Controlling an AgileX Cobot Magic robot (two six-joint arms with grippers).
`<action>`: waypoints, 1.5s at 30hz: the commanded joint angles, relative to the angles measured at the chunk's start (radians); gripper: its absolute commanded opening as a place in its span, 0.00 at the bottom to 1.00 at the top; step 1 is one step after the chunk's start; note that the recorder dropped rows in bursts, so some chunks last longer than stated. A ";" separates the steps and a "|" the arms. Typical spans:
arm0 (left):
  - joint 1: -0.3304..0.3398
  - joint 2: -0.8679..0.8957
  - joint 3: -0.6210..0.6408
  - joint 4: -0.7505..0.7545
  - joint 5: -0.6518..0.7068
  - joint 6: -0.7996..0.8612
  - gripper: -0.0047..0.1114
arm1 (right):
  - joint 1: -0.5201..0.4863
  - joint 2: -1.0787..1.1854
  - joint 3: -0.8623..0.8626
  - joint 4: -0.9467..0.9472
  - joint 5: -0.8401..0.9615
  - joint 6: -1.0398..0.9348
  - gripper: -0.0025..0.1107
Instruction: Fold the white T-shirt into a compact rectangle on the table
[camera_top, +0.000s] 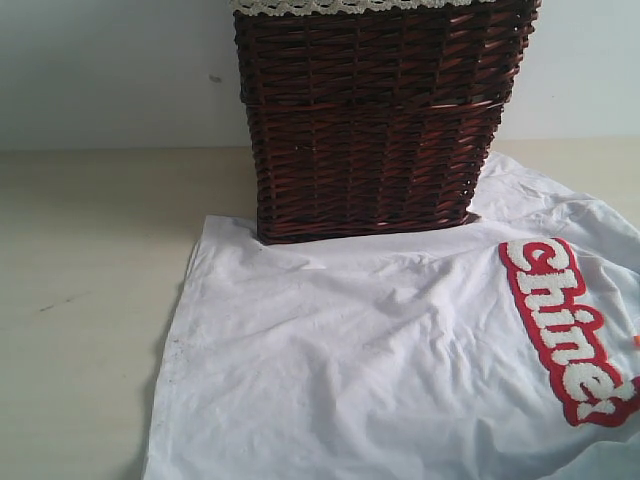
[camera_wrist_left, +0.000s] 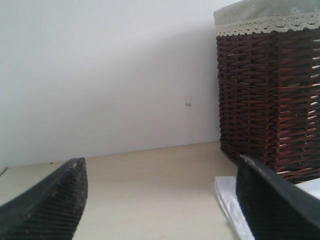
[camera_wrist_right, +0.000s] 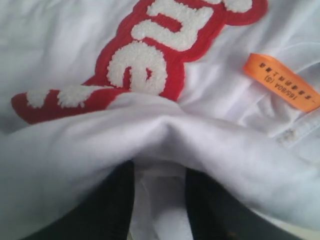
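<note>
We see the white T-shirt (camera_top: 350, 350) spread over the near right part of the bench (camera_top: 90, 260), its far edge against the wicker basket (camera_top: 370, 130) by the back edge. The left tool (camera_wrist_left: 161, 167) gapes wide, empty. The right tool (camera_wrist_right: 159, 175) stands narrow around a shirt fold; whether it grips, we cannot tell.

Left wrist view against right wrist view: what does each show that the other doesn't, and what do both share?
Only the left wrist view: the dark brown wicker basket with cream lace trim, the pale grey-white wall, the pale beige table, and the left gripper, open with nothing between its fingers. Only the right wrist view: the red patch with white fuzzy lettering, the small orange neck tag, and the right gripper under a bunched fabric ridge, grip unclear. Both: the white cotton T-shirt, only a corner in the left wrist view.
</note>
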 joint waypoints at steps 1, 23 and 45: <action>0.001 -0.006 0.003 -0.004 -0.003 -0.003 0.71 | -0.002 -0.006 -0.001 0.086 0.004 -0.012 0.43; 0.001 -0.006 0.003 -0.004 -0.003 -0.003 0.71 | -0.002 0.020 -0.001 0.469 -0.118 0.140 0.43; 0.001 -0.006 0.003 -0.004 -0.003 -0.003 0.71 | -0.002 -0.104 -0.001 -0.259 -0.163 0.638 0.43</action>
